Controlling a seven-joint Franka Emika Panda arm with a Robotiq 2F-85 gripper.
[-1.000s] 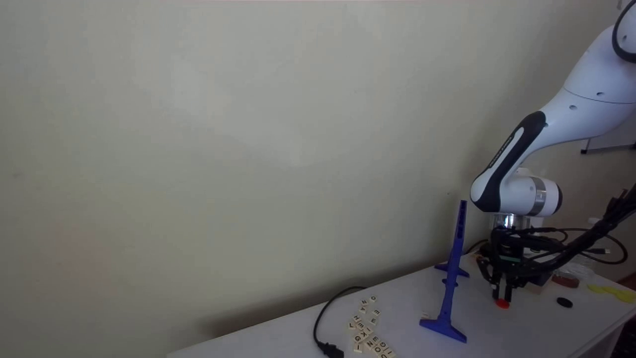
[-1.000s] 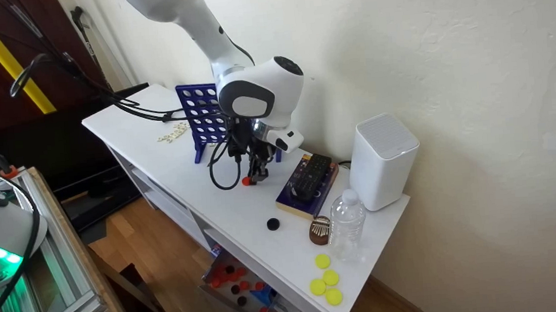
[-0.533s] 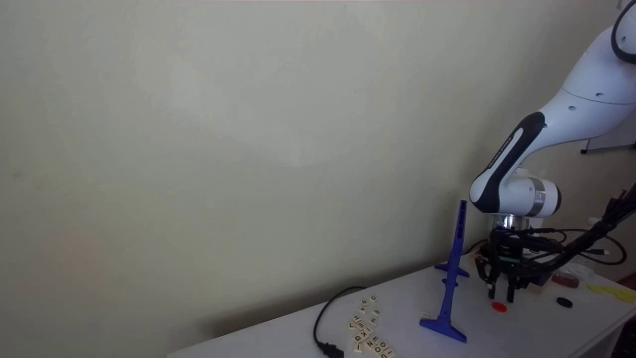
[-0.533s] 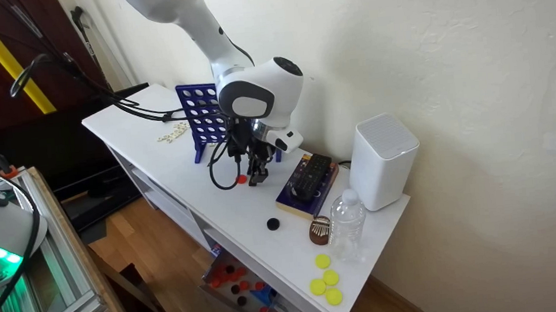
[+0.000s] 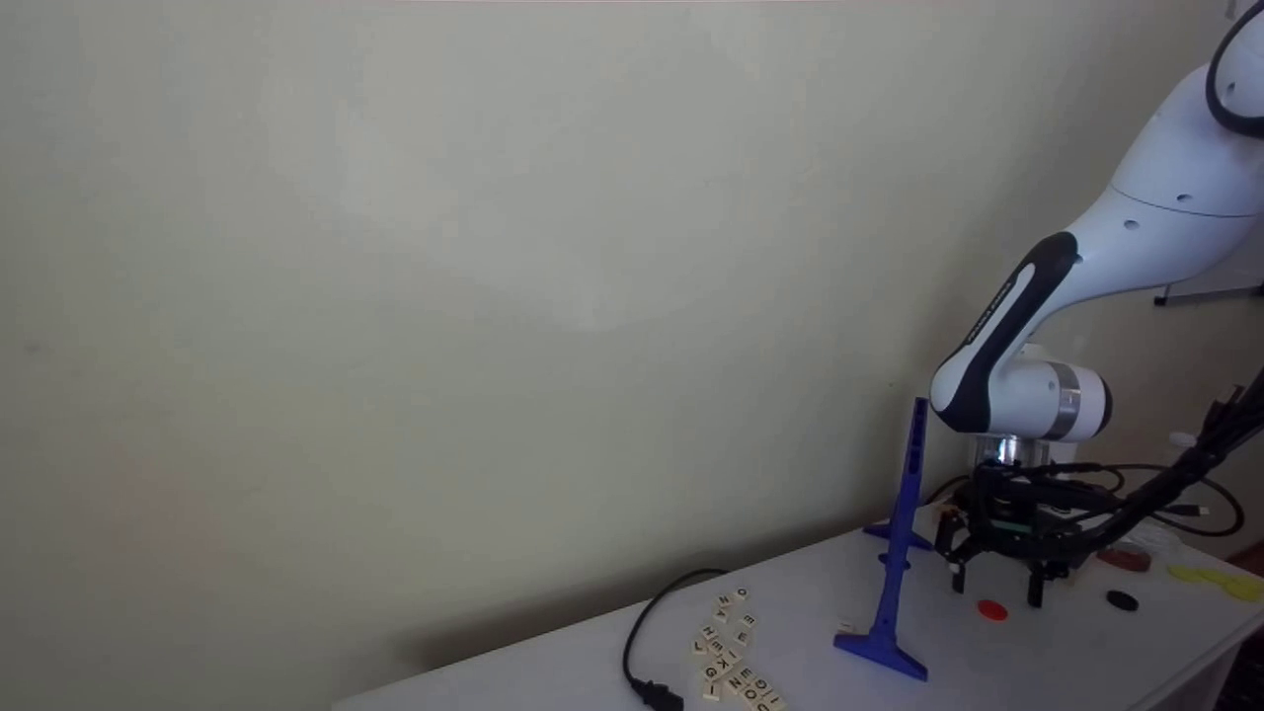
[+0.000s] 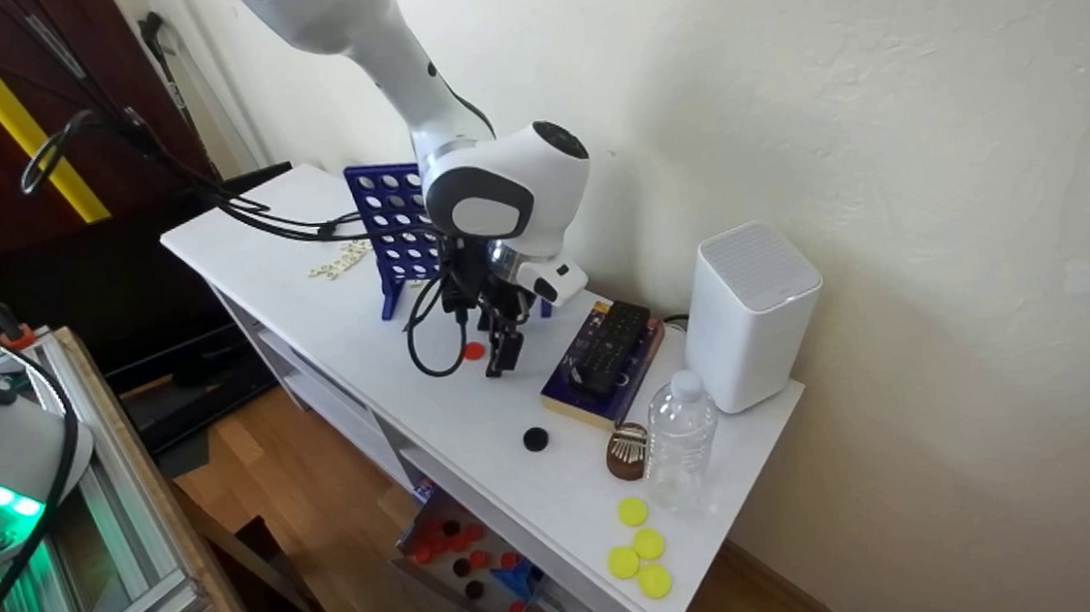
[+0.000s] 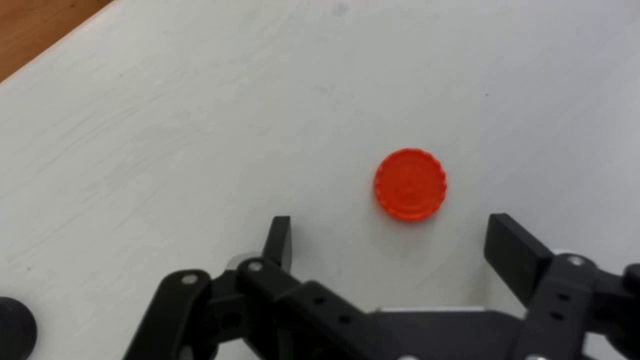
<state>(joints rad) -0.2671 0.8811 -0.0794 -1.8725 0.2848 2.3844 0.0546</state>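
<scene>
- Currently your gripper is spread, pinching nothing.
- The red disc lies flat on the white table, just past your fingertips' line in the wrist view, sideways between them.

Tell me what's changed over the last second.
The jaws spread wide, letting go of the red game disc, which now lies flat on the white table; the arm dipped slightly. The black disc, yellow discs and blue Connect Four rack stayed put.
</scene>
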